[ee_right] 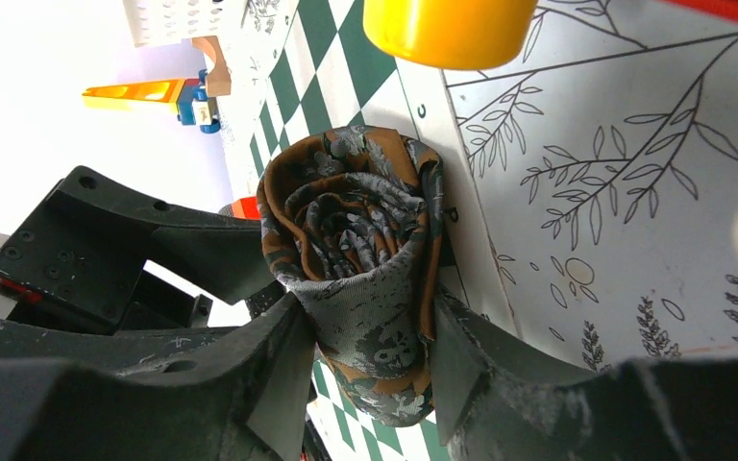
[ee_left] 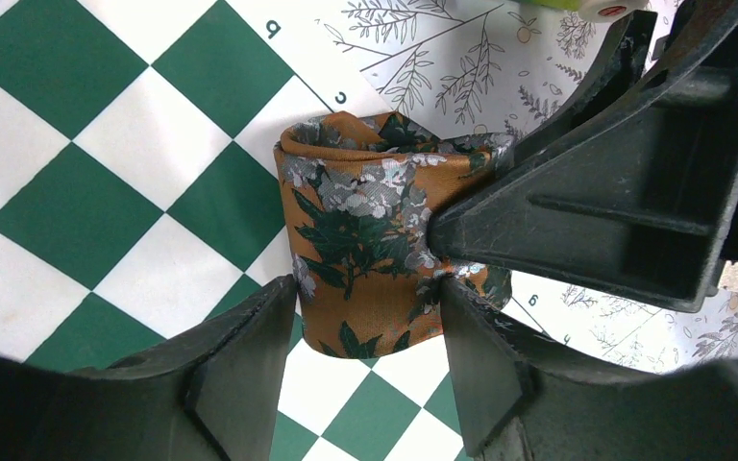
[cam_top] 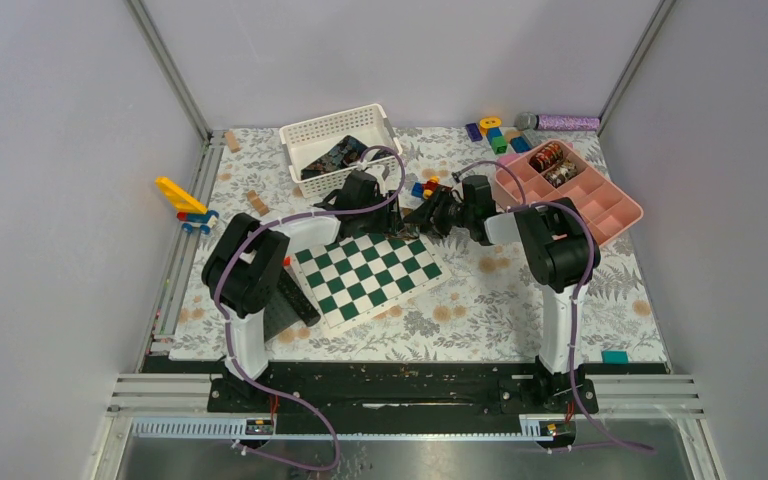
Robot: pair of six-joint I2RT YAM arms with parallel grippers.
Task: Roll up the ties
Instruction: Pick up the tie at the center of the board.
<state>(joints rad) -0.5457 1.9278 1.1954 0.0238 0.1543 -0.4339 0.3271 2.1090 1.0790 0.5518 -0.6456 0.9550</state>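
Note:
A rolled tie, orange-brown with grey and green flowers, lies on the chessboard's far edge. My left gripper is part open around it, one finger against each side of the roll. In the right wrist view, the coiled end of the tie faces the camera, and my right gripper is shut on the same roll from the other side. One of its fingers presses into the fabric. From above, both grippers meet at the board's back right corner. More rolled ties sit in the pink tray.
A white basket at the back holds dark ties. The pink tray stands at the back right. Toy blocks and a purple cylinder lie behind it. A yellow block is close to the roll. A yellow-blue toy sits left.

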